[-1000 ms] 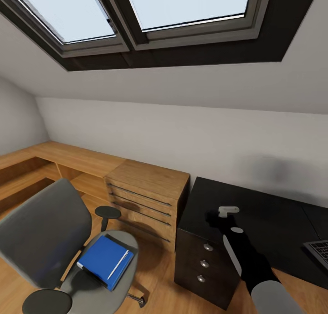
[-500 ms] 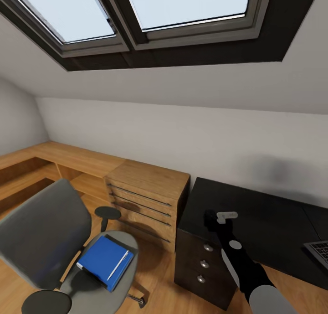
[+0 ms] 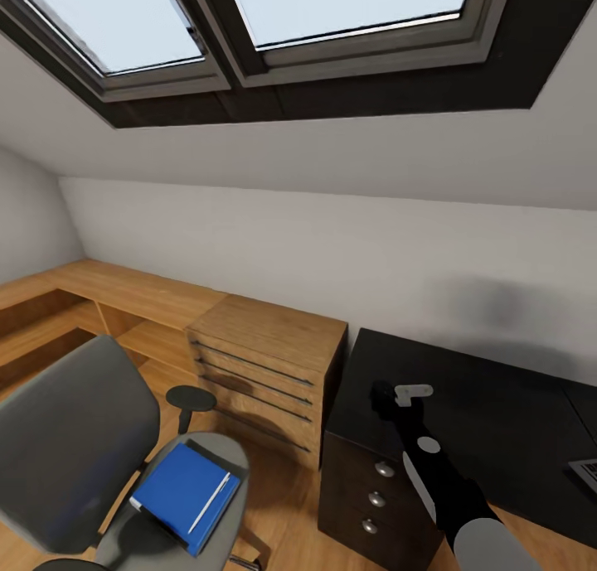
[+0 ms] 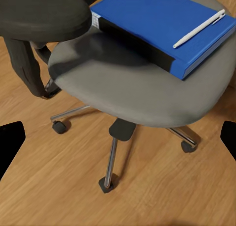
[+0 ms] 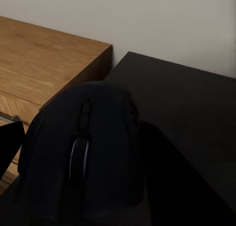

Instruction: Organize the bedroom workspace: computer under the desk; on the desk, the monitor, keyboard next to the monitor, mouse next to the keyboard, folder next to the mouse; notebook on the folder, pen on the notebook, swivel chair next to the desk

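The mouse [image 5: 86, 152] is sitting clamped in the right gripper [image 3: 385, 399], which is hovering over the worktop's [image 3: 497, 413] left end, above the drawers. The keyboard [image 3: 587, 470] is lying well off to that gripper's right, so placement calls for travel rightward. The left gripper [image 4: 118, 137] is hanging apart short of the chair [image 4: 142, 93], the folder [image 4: 157, 24] and pen [image 4: 199, 28] just ahead of it.

Keyboard [image 3: 587, 471] cut by frame edge; mouse [image 5: 83, 152] hides right pincer's fingertips.
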Robot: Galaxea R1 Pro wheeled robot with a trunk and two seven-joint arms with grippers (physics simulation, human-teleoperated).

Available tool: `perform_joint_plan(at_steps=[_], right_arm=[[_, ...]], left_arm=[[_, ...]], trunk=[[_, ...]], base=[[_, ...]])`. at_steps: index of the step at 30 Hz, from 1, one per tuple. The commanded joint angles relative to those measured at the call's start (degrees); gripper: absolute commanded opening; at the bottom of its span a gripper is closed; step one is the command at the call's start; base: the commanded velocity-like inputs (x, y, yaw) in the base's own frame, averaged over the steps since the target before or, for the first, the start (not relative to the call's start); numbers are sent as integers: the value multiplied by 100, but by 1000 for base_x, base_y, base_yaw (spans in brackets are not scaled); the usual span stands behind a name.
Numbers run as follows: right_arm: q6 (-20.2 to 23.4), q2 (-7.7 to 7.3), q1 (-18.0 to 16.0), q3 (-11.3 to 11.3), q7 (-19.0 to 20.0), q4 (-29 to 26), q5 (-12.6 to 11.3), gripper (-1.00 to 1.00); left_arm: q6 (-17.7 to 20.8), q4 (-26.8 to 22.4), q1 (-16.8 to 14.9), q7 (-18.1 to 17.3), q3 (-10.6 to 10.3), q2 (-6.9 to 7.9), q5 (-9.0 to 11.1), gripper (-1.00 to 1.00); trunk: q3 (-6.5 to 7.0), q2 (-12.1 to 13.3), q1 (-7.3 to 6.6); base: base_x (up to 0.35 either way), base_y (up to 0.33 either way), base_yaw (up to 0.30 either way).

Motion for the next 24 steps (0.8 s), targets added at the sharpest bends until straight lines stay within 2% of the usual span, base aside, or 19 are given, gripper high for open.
perform_joint_plan(at_steps=[1,7,24], right_arm=[[-14,-2,-6,5,-34,3,17,-100],[-9,-19,-4,-6,-33,11,11,-100],[40,-24,-3,-39,-43,28,-4,-100]], left_arm=[[-14,0,-4,43,20,1,-54,100],[-14,-5,-4,44,20,-11,-56,100],[-14,-5,-4,63,20,-14,-54,100]], trunk=[[-10,-9,2],[-10,-9,2],[-315,-691,376]], base=[[16,0,0],[6,0,0],[0,0,0]])
